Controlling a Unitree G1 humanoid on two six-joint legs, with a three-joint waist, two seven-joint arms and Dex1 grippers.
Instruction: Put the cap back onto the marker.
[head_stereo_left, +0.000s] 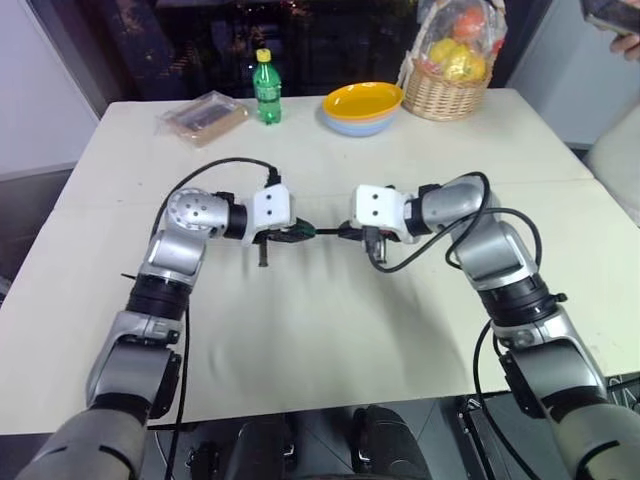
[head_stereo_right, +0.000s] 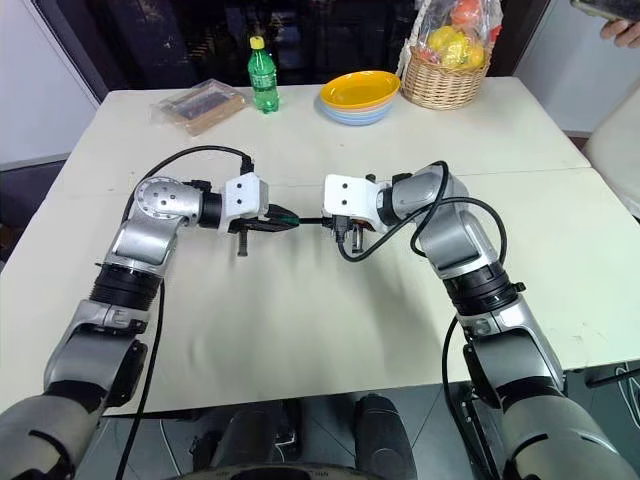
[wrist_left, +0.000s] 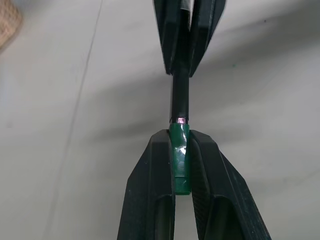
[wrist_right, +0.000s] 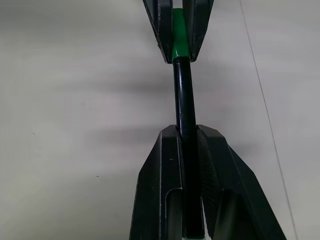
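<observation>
Two of my arms meet over the middle of the pale table (head_stereo_left: 330, 330) in the left eye view: my left gripper (head_stereo_left: 297, 233) and my right gripper (head_stereo_left: 343, 232) point at each other, with the black marker (head_stereo_left: 326, 232) spanning the short gap between them, above the tabletop. At the far edge stand a green bottle (head_stereo_left: 266, 89) with a yellow lid, a yellow bowl (head_stereo_left: 362, 100) stacked on a blue one, a wicker basket (head_stereo_left: 445, 95) of fruit and a flat wrapped packet (head_stereo_left: 203, 116); a person's hand (head_stereo_left: 626, 42) shows at the top right corner. From the right eye, the same layout, my two pincers nose to nose above the table. Through my left wrist camera, my fingers (wrist_left: 152, 185) are pinching the green cap (wrist_left: 179, 155), and the marker's end sits right at the cap's mouth, touching it; how far in it goes I cannot tell. Through my right wrist camera, my fingers (wrist_right: 162, 175) are pressed onto the marker's barrel, which runs straight out to the cap held opposite.
</observation>
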